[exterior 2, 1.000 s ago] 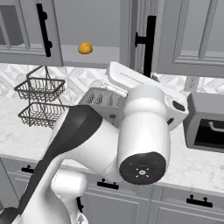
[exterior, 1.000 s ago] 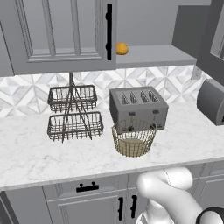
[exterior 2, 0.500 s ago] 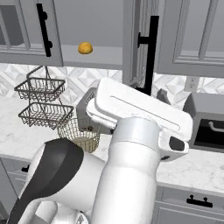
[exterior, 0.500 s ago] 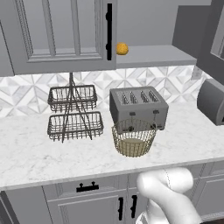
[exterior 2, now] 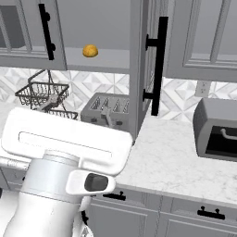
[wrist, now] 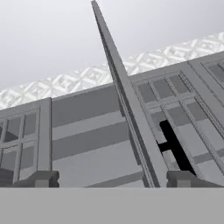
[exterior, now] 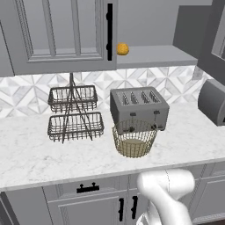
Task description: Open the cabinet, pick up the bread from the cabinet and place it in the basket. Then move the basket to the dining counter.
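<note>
Grey cabinet [exterior 2: 139, 69] stands open, bread [exterior: 122, 49] on its shelf (unlabelled); basket [exterior: 134, 139] on desk [exterior: 52, 154]; hand [wrist: 111, 178] open.

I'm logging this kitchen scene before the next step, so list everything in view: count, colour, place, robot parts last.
cabinet: one, grey, on the wall, its door swung open.
bread: one, orange-yellow, on the open cabinet shelf.
basket: one, gold-tan wire, on the worktop in front of the toaster.
toaster: one, grey, four slots, behind the basket.
wire rack: one, dark, two tiers, left of the toaster.
worktop: one, white marble, over grey drawers.
toaster oven: one, grey, at the worktop's right end.
gripper: one, dark tips spread wide, holding nothing, facing the open door's edge.
</note>
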Controlling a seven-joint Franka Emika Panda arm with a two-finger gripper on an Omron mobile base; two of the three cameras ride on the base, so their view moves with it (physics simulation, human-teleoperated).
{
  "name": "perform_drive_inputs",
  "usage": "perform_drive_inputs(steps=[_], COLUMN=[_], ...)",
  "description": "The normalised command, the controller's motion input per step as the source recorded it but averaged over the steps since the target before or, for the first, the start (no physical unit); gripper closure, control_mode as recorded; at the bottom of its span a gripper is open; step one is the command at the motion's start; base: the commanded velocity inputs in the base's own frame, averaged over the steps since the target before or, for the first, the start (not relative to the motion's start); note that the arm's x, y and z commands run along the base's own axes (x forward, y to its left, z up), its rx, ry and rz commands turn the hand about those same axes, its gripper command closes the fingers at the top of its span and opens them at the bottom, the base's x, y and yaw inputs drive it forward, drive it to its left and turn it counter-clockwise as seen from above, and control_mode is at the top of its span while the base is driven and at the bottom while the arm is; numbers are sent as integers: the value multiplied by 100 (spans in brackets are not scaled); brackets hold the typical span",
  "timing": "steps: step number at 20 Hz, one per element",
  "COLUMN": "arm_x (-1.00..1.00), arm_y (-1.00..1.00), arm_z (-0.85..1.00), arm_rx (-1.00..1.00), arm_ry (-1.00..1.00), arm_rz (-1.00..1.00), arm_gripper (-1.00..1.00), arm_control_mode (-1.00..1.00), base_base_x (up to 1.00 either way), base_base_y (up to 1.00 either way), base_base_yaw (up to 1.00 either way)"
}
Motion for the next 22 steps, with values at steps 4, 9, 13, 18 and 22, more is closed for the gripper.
perform_drive_inputs(steps=[4, 9, 13, 18, 22], arm_x=[0, 15, 31, 62, 55], arm_y=[100, 100, 100, 100, 100], arm_z=[0, 0, 0, -15, -1], arm_rx=[-29, -29, -22, -17, -5], arm_ry=[-2, 0, 1, 22, 17], arm_rz=[-1, -5, -12, -13, -23], arm_gripper=[-100, -100, -100, -100, -100], arm_control_mode=[-100, -100, -100, -100, -100], base_base_x=[0, 0, 0, 0, 0], base_base_y=[0, 0, 0, 0, 0], base_base_yaw=[0, 0, 0, 0, 0])
